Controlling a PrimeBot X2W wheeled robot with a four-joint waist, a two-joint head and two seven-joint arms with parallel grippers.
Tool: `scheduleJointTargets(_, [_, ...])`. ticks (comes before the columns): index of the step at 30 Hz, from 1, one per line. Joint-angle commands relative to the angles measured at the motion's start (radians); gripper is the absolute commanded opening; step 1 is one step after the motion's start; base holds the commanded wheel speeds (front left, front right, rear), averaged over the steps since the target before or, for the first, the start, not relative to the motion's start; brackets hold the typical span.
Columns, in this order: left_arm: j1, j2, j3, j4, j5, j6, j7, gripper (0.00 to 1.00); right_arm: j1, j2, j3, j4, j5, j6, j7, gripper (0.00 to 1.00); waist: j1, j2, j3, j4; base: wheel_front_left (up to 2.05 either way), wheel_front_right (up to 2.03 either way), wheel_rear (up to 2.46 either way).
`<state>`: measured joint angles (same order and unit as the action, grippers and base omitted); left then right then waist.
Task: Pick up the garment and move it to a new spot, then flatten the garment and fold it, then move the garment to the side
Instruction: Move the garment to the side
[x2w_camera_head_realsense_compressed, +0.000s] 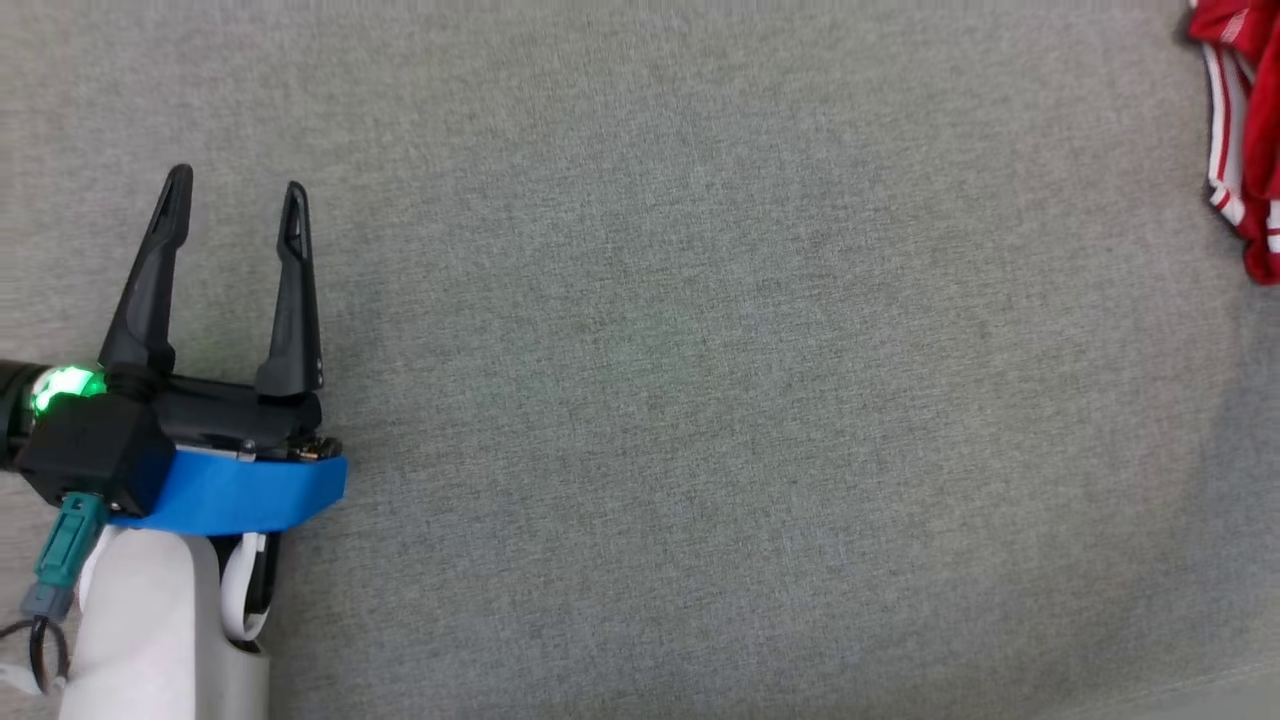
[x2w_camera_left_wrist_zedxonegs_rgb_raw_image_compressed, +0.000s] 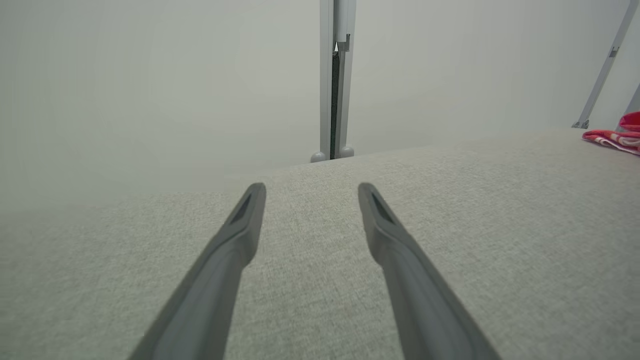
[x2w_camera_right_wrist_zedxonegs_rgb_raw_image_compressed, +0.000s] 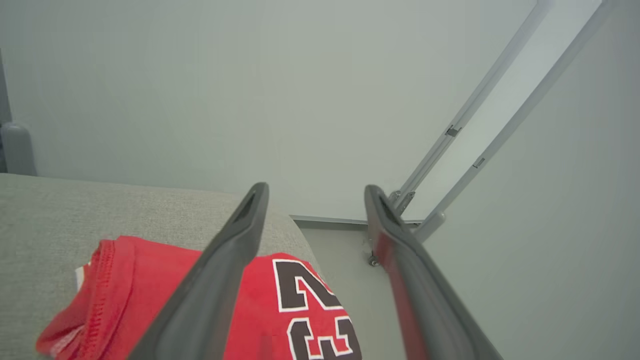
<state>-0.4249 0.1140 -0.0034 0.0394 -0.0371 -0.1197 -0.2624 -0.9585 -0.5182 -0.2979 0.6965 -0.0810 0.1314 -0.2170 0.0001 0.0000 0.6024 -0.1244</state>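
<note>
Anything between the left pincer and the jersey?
Nothing visible. Bare grey surface runs from the open left pincer across to the jersey, which lies at the surface's far right edge. The right pincer hangs open over the jersey.

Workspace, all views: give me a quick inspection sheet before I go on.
Surface: grey fabric table top, bare at centre.
Job's things: red numbered garment, lying at the table's right edge near a corner.
Clutter: nothing seen.
Grippers: left gripper open, empty, over bare fabric; right gripper open above the garment, not holding it.
Cables: teal plug and dark cable at the left wrist.
Surroundings: pale wall, grey metal posts.
</note>
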Motion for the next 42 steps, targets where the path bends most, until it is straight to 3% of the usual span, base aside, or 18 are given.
scheduleJointTargets(1, [0.016, 0.001, 0.006, 0.004, -0.006, 0.003, -0.003, 1.00, 0.009, 0.012, 0.006, -0.008, -0.006, -0.002, -0.008, 1.00, -0.0001, 0.0000, -0.030, 0.006, 0.00, 0.00, 0.00])
scheduleJointTargets(22, [0.197, -0.053, 0.047, 0.105, -0.055, 0.020, -0.003, 1.00, 0.324, 0.338, 0.270, -0.246, 0.070, -0.001, -0.047, 1.00, -0.0001, 0.0000, -0.349, 0.103, 0.00, 0.00, 0.00])
scheduleJointTargets(42, [0.343, -0.062, 0.053, 0.125, -0.069, 0.036, -0.003, 1.00, 0.816, 0.452, 0.304, -0.459, 0.143, -0.001, -0.047, 1.00, -0.0001, 0.0000, -0.506, 0.104, 0.00, 0.00, 0.00])
